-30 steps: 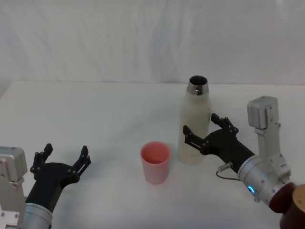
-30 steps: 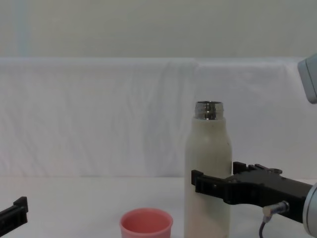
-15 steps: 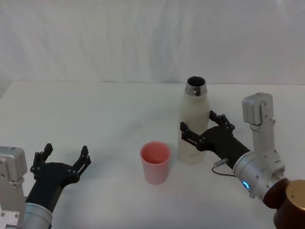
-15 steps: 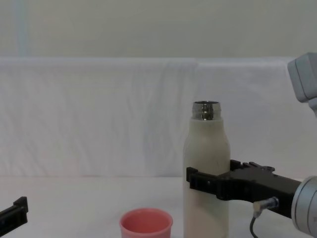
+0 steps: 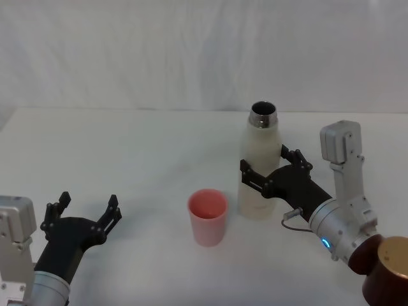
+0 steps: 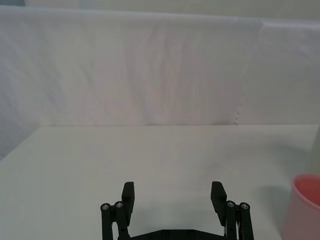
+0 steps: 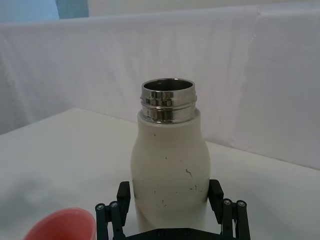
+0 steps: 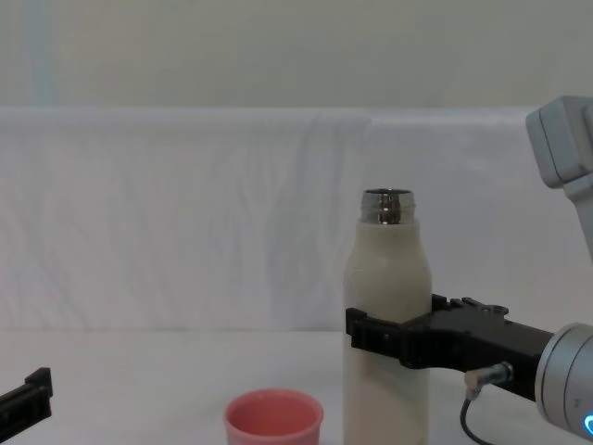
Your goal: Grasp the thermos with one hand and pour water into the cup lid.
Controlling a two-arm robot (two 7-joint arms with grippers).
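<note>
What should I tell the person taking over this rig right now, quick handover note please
Right gripper: open, its two fingers either side of the thermos at mid-body; no firm clamp visible.
Left gripper: open, holding nothing, parked low at the robot's near left.
Thermos: upright on the table, cap off, steel neck open.
Cup lid: upright on the table, just left of the thermos and a little nearer the robot; whether it holds water cannot be told.
Done: right gripper placed around the thermos.
Left: close, lift, tilt over the cup lid, pour.

White table: thermos upright, cup lid just beside.
</note>
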